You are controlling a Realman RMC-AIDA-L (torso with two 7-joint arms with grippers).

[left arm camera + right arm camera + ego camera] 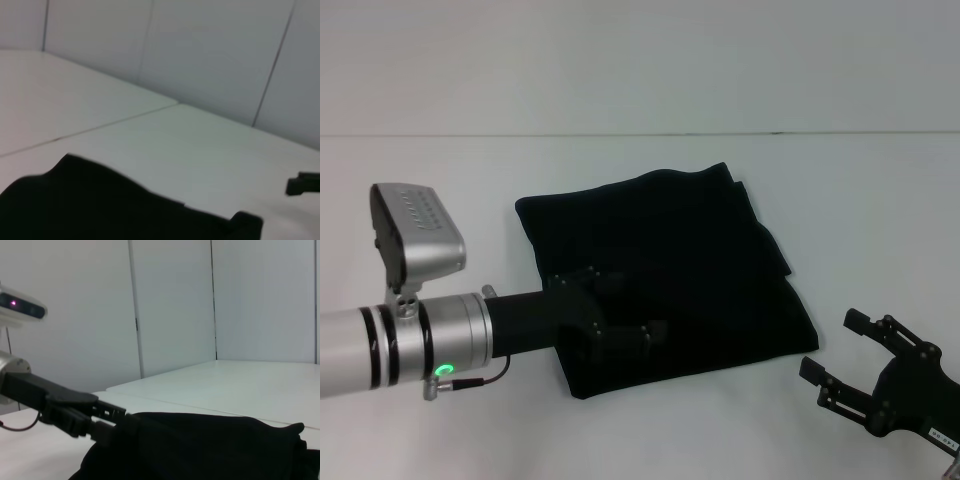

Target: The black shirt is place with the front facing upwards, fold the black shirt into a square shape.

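Head view: you see the black shirt (660, 270) folded into a rough square at the middle of the white table (880, 190). Left gripper (620, 310) is over the shirt's near-left part; can't tell its finger state, black on black. Right gripper (840, 352) is off the shirt's near-right corner, fingers spread, holding nothing.

Left wrist view: shirt edge (100, 205) on the table, a fingertip of the right gripper (302, 184) farther off.

Right wrist view: left gripper (95, 420) reaches in at the shirt (210, 445).
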